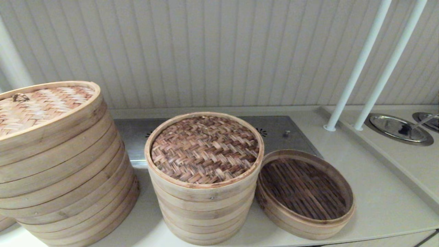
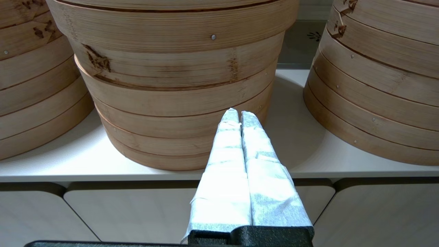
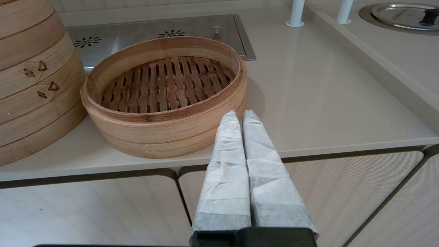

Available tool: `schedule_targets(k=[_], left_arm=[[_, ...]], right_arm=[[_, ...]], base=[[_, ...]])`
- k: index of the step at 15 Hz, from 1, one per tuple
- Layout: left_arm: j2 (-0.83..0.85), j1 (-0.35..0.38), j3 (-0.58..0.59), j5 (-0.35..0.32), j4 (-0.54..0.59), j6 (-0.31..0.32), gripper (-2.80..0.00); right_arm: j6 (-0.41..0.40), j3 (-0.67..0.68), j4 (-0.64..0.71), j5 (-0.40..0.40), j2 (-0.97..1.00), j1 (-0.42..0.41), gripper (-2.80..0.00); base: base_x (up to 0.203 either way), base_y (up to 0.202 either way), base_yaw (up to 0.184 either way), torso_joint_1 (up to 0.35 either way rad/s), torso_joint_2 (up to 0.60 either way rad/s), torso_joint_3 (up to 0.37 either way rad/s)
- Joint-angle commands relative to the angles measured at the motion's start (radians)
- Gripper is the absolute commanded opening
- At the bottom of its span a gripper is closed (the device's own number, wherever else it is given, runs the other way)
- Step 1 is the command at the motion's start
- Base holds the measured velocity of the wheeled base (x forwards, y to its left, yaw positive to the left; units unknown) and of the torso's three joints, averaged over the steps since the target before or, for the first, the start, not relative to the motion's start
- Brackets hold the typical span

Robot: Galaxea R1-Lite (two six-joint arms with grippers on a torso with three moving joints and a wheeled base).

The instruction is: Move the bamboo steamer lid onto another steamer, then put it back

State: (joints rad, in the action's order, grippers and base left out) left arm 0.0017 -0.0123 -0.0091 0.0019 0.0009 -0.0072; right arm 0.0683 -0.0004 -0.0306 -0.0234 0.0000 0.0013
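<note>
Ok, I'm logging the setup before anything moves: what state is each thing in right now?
bamboo steamer lid: seated on the middle steamer stack, untouched.
low steamer: open and empty, on the counter beside that stack.
large steamer stack: covered by its tan lid.
left claw: shut, empty, low before the counter edge.
right claw: shut, empty, before the low steamer.

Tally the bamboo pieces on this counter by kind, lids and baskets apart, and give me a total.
Woven lids: 2, the dark brown bamboo steamer lid on the middle stack and the larger tan lid on the wide stack.
Multi-tier steamer stacks: 3, the middle stack, the wide stack and another at the far left.
Single open baskets: 1, the low steamer.
Total: at least 6.
</note>
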Motion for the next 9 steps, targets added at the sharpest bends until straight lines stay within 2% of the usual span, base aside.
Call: schedule_targets(k=[1, 9], left_arm=[[0.0, 0.0, 0.0, 0.001, -0.001, 0.0, -2.8], [0.0, 0.0, 0.0, 0.0, -0.001, -0.001, -2.8]], right_arm=[[0.001, 0.003, 0.001, 0.0, 0.005, 0.0, -2.8], [0.01, 0.003, 0.003, 0.0, 0.005, 0.002, -2.8]], base=[[0.0, 0.0, 0.0, 0.0, 0.0, 0.0], [0.0, 0.0, 0.0, 0.0, 0.0, 0.0]])
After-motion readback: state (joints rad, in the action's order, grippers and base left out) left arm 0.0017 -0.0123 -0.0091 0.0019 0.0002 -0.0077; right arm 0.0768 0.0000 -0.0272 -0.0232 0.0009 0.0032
